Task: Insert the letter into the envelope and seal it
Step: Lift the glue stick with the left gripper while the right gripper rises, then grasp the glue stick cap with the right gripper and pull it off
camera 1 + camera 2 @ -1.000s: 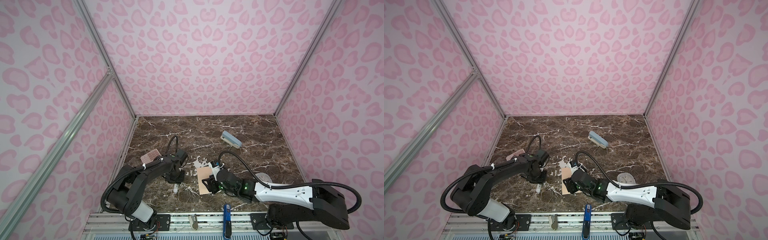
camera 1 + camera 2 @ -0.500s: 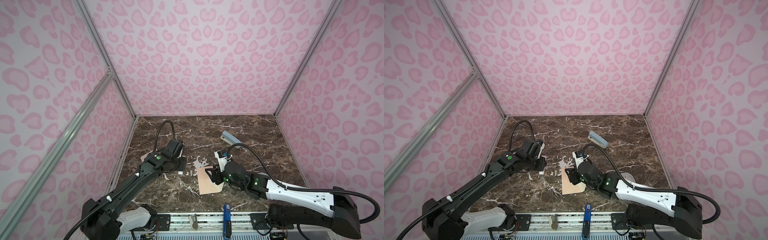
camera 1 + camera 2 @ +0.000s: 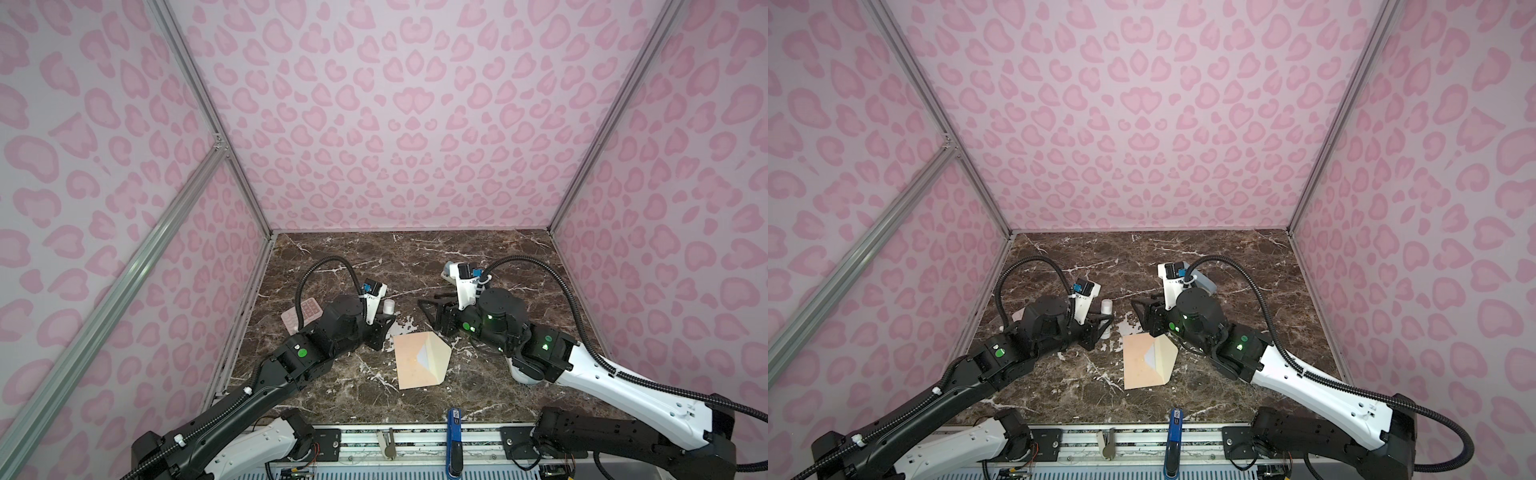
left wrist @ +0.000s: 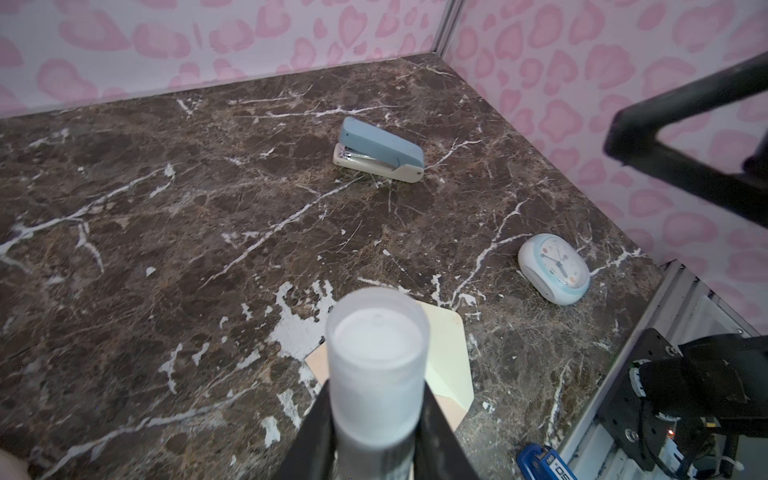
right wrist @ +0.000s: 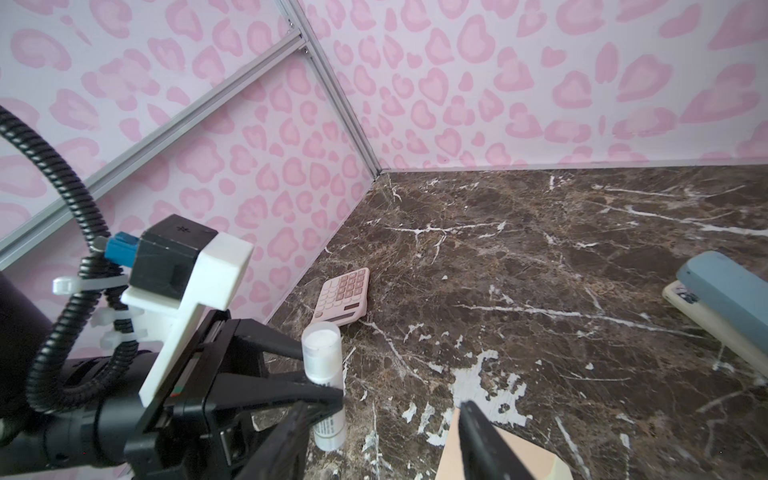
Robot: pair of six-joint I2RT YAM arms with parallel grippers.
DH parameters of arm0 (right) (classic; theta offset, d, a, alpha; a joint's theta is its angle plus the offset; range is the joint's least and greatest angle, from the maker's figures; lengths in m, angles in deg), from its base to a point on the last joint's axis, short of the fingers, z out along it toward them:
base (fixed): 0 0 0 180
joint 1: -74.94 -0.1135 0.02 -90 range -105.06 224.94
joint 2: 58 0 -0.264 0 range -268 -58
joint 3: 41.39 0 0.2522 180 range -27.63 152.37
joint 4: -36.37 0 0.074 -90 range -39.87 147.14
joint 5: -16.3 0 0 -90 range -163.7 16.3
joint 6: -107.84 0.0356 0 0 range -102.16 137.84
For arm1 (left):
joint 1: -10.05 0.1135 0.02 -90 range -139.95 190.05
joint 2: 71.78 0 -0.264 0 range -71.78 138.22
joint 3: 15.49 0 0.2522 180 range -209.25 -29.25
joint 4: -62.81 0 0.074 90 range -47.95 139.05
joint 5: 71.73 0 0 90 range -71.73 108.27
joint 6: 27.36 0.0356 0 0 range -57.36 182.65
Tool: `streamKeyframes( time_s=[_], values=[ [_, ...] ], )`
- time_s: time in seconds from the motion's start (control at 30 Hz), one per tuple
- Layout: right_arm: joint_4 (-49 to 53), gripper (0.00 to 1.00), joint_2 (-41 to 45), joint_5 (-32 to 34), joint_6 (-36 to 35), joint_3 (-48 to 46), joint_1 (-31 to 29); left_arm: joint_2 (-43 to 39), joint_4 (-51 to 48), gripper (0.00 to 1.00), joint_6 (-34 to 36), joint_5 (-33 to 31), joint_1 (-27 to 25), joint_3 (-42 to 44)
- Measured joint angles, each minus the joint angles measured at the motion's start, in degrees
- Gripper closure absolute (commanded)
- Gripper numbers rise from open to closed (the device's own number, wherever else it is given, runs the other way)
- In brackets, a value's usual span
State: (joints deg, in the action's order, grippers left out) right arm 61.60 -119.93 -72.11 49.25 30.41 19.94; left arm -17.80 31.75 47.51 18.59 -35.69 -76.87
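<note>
The peach envelope (image 3: 409, 359) lies flat near the table's front. Its cream flap (image 3: 438, 353) is folded open to the right. A small white triangle, apparently the letter (image 3: 424, 355), shows at its mouth in both top views. My left gripper (image 3: 384, 328) hovers just left of the envelope's far corner. It is shut on a white glue stick (image 4: 376, 353), whose frosted cap points up. My right gripper (image 3: 432, 316) hangs open above the envelope's far right corner. Its fingers (image 5: 482, 440) hold nothing.
A pink calculator (image 5: 343, 297) lies by the left wall behind my left arm. A blue stapler (image 4: 380, 151) sits toward the back. A white clock (image 4: 555, 268) lies at the right, partly under my right arm. A blue object (image 3: 454, 436) stands on the front rail.
Both arms have risen and drawn back from the envelope. The left carried the glue stick up and back. The right came off the envelope, leaving the flap lying open, and its jaws widened slightly.
</note>
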Motion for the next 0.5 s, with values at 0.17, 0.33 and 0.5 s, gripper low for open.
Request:
streamKeyframes(
  time_s=[0.17,0.33,0.5],
  values=[
    [3.5,0.38,-3.2,-4.1,0.2,4.1,0.0,1.6,5.0,0.8,2.4,1.0,-2.3,0.3],
    [5.7,0.38,-4.6,-6.1,0.4,6.0,0.0,2.6,7.8,0.8,4.2,1.4,-3.9,0.6],
    [7.8,0.37,-6.6,-6.1,0.4,8.0,0.0,3.3,9.0,0.8,4.9,1.8,-4.5,0.6]
  ],
)
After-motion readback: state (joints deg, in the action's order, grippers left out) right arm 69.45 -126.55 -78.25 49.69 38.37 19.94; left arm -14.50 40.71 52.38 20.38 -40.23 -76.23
